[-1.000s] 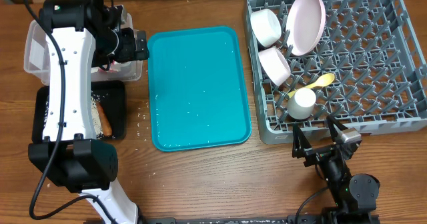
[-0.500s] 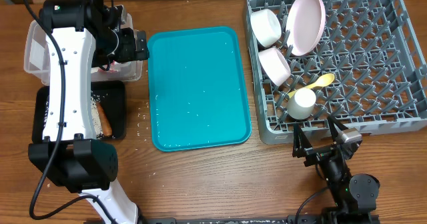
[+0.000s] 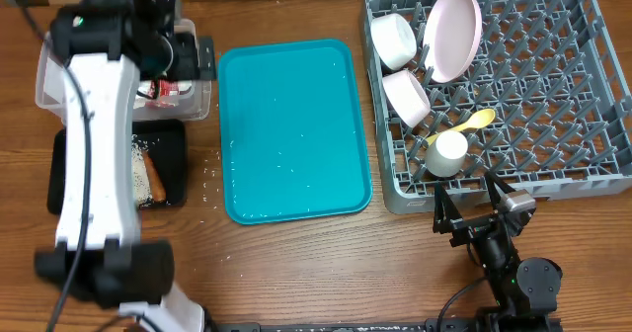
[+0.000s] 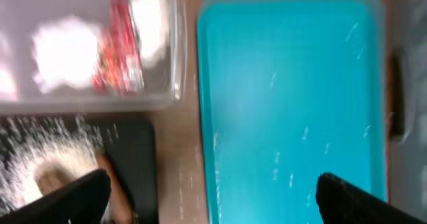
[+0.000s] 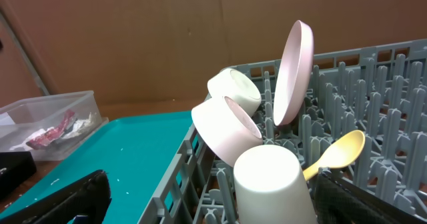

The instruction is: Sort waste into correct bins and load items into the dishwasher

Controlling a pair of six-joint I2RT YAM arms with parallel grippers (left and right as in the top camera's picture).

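Wood table [image 3: 296, 263], brown cardboard wall behind.

Nearest, lower right of the overhead: right gripper [image 3: 466, 206] sits just off the front edge of the dish rack [image 3: 592, 164], jaws wide, empty. Right in front of it the cup [image 3: 447, 152] is mouth-down on the pegs. The yellow spoon [image 3: 472, 123] is just behind it, handle pointing down-left. Further back are two bowls [image 3: 406, 95] on their sides, then the plate [image 3: 452, 34] on edge at the top.

Left side: black tray [image 3: 173, 144] holds rice [image 4: 33, 151] and the orange stick [image 3: 155, 177], whose long axis runs top to bottom of the frame. Above it, the clear tub [image 3: 49, 70] holds the napkin [image 4: 63, 54] and the red wrapper [image 4: 120, 51]. Left gripper [image 4: 210, 201] hangs above the tub's right edge, spread wide, carrying nothing.

Looks basically done. The only leftovers I'd flag are white specks [image 3: 207, 170] on the wood between the black tray and the teal tray [image 3: 294, 129], probably rice. They lie frame-down from the left gripper, so the left arm is nearer. They're too small to grip cleanly.
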